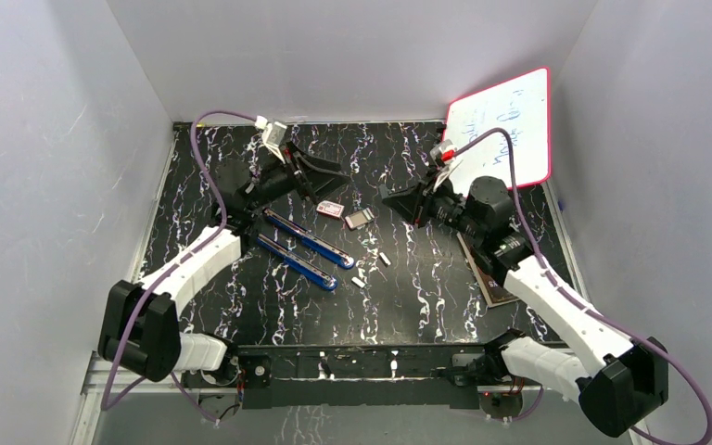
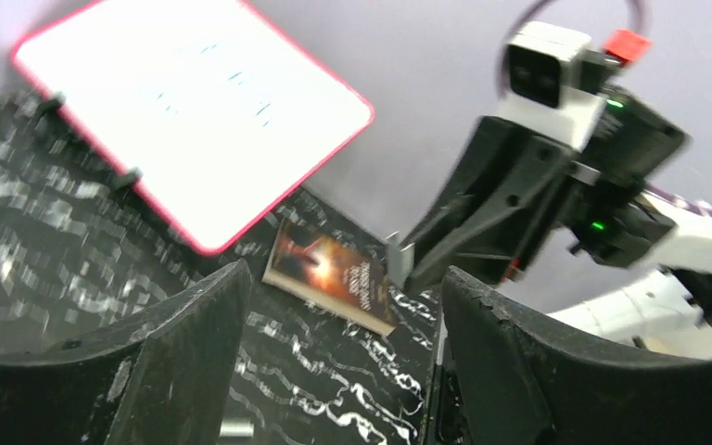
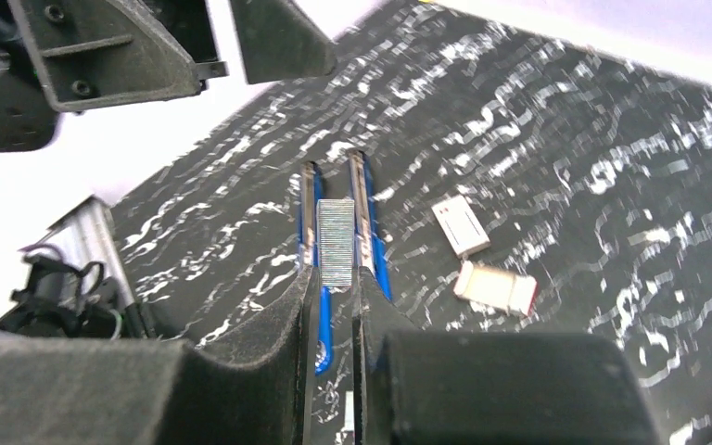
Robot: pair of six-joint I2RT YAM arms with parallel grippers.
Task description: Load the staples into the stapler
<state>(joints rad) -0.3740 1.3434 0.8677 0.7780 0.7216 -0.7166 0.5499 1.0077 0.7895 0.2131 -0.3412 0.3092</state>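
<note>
Staples [image 3: 336, 236] are pinched by their flat sides in the right hand [image 3: 336, 276], up in the air and a bit off to the side of the opened blue stapler [image 1: 308, 238], which lies flat on the table [image 1: 426, 301]. Left hand [image 2: 343, 306] hovers with fingers spread, nothing in it. That strip looks featherlight and stiff, but probably snaps apart if bent or squeezed hard. It's smooth metal, so it could slip. Gripping one end seems smart, leaving the rest free for the channel.
</note>
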